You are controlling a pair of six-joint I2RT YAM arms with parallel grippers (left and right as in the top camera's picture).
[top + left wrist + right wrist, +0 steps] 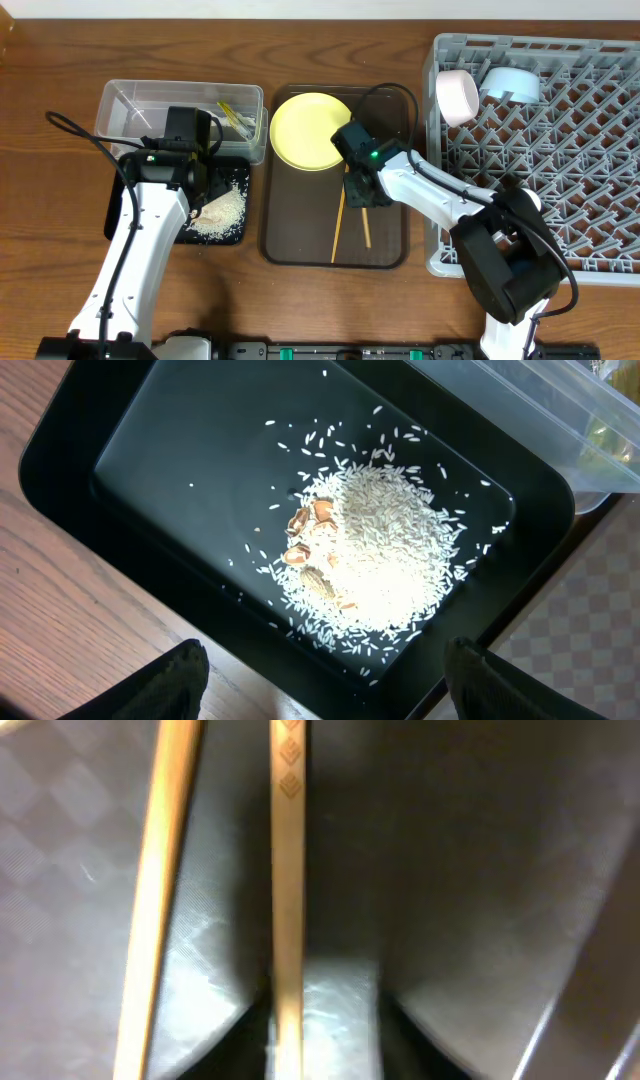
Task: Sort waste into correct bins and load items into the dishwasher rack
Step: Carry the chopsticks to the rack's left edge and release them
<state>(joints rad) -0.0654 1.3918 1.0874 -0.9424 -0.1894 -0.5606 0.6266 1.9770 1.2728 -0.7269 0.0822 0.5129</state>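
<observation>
Brown tray (300, 225), chopsticks (337, 235) directly beneath right hand (360, 193)

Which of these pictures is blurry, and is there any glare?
Right wrist view: dim and out of focus, the chopsticks soft-edged, a pale reflection on the brown tray. Left wrist view: sharp, but the middle of the rice heap is washed out white against the black tray. Overhead view: sharp and evenly lit.
</observation>
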